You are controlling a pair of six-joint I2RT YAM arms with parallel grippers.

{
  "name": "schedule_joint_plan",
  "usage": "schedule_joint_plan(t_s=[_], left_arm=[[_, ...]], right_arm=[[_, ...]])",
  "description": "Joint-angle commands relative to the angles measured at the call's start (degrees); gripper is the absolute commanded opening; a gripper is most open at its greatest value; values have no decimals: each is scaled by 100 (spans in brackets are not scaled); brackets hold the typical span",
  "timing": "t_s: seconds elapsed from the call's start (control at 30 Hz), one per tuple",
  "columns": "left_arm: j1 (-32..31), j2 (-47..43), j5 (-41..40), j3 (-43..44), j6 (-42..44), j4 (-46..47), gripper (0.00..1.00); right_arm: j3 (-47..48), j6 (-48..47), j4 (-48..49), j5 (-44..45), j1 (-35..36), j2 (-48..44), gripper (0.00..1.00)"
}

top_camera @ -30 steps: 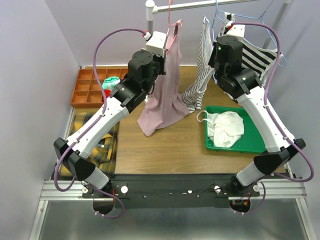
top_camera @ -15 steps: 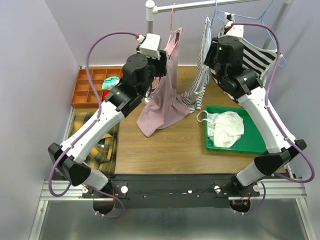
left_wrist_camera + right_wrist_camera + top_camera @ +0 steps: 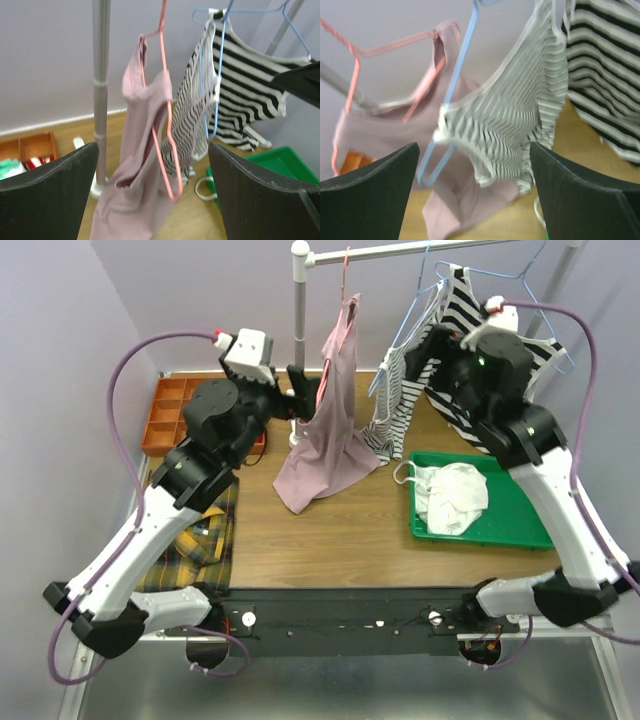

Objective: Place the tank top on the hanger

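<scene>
From above, the tank top [image 3: 330, 435] hangs on the hanger [image 3: 345, 285] at the rail [image 3: 400, 250], with the left hand [image 3: 303, 390] and right hand [image 3: 437, 348] open and empty; in the left wrist view the fabric sits bunched and lopsided, so it may slide off; in the right wrist view the blue hanger [image 3: 452, 100] just beside it could tangle.

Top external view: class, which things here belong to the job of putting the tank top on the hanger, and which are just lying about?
Belong to the job:
tank top
hanger
thin-striped top
its blue hanger

Just lying about:
bold-striped top
other blue hanger
green tray
white cloth
orange organiser
plaid cloth
</scene>
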Motion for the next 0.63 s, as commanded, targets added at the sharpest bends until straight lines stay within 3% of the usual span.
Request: schedule_joint_plan(t_s=[0.0, 0.23, 0.37, 0.6], left_arm=[[35, -744, 304, -1021, -684, -514, 99], [26, -1676, 77, -2911, -1413, -585, 99], [26, -1791, 41, -3868, -1756, -392, 99], [26, -1774, 129, -4310, -1977, 127, 99]], right_arm=[[-1707, 457, 323, -348, -27, -1339, 100], [-4142, 1037, 711, -497, -36, -3089, 100], [-5076, 1240, 834, -331, -36, -3662, 100], [-5702, 1451, 816, -286, -36, -3892, 100]])
